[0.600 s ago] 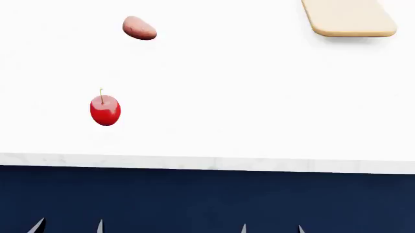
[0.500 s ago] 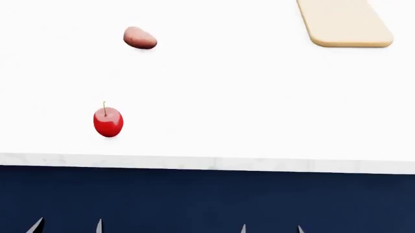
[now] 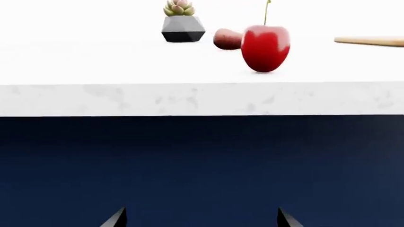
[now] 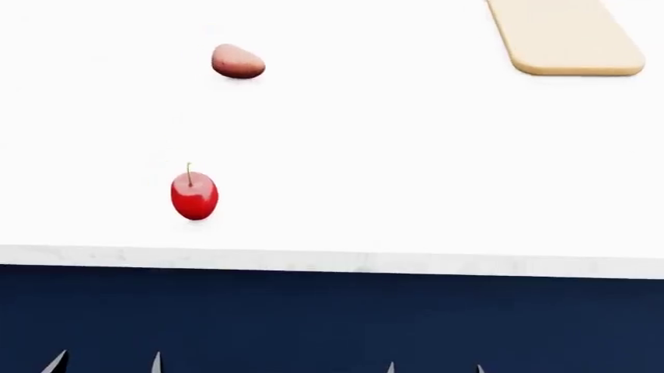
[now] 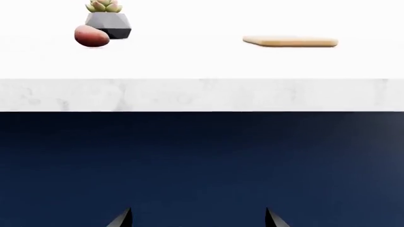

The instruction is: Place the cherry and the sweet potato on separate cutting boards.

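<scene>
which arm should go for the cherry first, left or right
Left, probably. The cherry sits at the left of the counter, near its front edge. The left hand faces it almost directly; the right wrist view doesn't show it at all.

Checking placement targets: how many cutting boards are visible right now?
1. The cutting board lies at the counter's far right, empty. Task needs two; a second may be out of frame.

I see the cherry (image 3: 265, 48) upright near the white marble counter (image 3: 189, 98) edge, sweet potato (image 3: 227, 39) just behind it, potted succulent (image 3: 182, 22) farther back. Cutting board (image 3: 372, 41) edge at far side. My left gripper (image 3: 200, 220) fingertips spread apart, low before the navy cabinet front (image 3: 202, 161).
</scene>
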{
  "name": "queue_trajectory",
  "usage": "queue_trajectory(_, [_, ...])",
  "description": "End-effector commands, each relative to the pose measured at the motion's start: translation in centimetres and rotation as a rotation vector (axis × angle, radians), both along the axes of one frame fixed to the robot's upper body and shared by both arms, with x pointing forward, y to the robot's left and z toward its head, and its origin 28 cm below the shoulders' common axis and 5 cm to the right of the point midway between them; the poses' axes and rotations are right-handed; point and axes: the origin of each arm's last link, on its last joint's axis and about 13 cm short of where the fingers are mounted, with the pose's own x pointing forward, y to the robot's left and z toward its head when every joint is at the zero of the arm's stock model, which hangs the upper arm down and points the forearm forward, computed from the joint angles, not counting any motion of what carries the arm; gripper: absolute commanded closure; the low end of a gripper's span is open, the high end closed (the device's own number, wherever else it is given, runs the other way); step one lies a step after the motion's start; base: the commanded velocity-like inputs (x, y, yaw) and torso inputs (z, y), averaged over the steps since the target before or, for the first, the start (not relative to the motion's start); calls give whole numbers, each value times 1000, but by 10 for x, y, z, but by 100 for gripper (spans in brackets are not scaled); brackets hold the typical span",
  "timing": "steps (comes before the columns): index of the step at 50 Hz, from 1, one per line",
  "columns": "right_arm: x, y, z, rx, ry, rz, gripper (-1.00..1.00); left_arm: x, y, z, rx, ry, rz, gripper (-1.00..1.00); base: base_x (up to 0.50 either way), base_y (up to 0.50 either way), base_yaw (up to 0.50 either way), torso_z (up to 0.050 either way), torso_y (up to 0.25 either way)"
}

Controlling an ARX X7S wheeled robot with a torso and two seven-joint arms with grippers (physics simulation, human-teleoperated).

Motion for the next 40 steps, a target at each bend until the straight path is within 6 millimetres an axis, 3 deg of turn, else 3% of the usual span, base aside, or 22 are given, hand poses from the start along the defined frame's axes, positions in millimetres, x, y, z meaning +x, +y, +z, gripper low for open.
queue_trajectory(1, [0,0,-1,4,7,0,-100,0,1,0,11,2,-1,-100,0,277,0,0,0])
queue_trajectory(19, [0,0,-2,-1,9,-2,-100,2,1,-1,33,4,14,-100,6,274,0,0,0])
queue_trajectory(40, [1,0,-2,0,9,-14,-100,1,2,-1,44,-4,23,-100,0,2,0,1,0])
